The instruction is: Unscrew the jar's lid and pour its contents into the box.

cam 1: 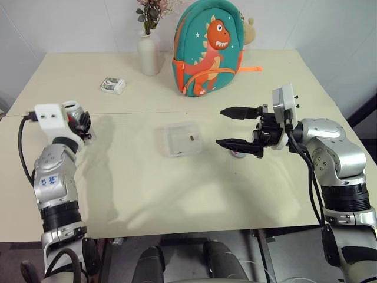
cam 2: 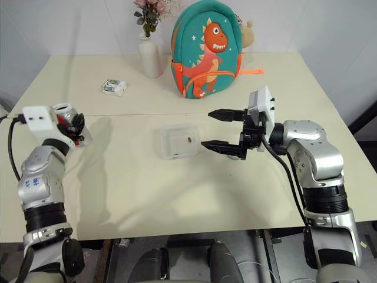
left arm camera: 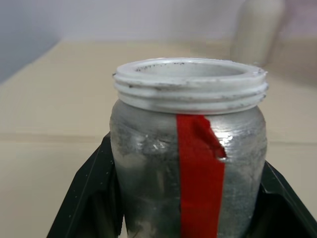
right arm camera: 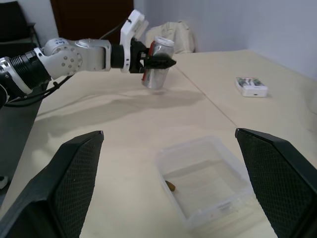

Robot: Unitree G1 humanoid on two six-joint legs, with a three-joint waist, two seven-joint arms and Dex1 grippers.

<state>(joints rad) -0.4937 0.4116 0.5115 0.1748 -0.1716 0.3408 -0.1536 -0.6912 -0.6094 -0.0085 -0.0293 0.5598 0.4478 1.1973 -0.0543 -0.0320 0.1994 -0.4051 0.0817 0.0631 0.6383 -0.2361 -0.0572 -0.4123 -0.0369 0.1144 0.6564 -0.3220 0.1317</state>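
My left gripper (cam 1: 82, 124) is shut on the jar (left arm camera: 188, 163), a silvery jar with a red tape stripe and a white threaded mouth with no cap on it. It holds the jar (right arm camera: 158, 67) slightly tilted above the table's left side. The clear box (cam 1: 179, 140) lies at the table's middle with one tiny dark-brown bit of the contents (right arm camera: 170, 185) in it. My right gripper (cam 1: 220, 127) is open just right of the box, pointing left at it. A small white-and-pink round thing, likely the lid (cam 1: 237, 154), lies on the table, partly hidden under the lower finger.
A teal dinosaur backpack (cam 1: 209, 47) and a white flower vase (cam 1: 148, 53) stand at the back of the table. A small white battery charger with green batteries in it lies at the back left. A seam (cam 1: 135, 112) runs across the tabletop.
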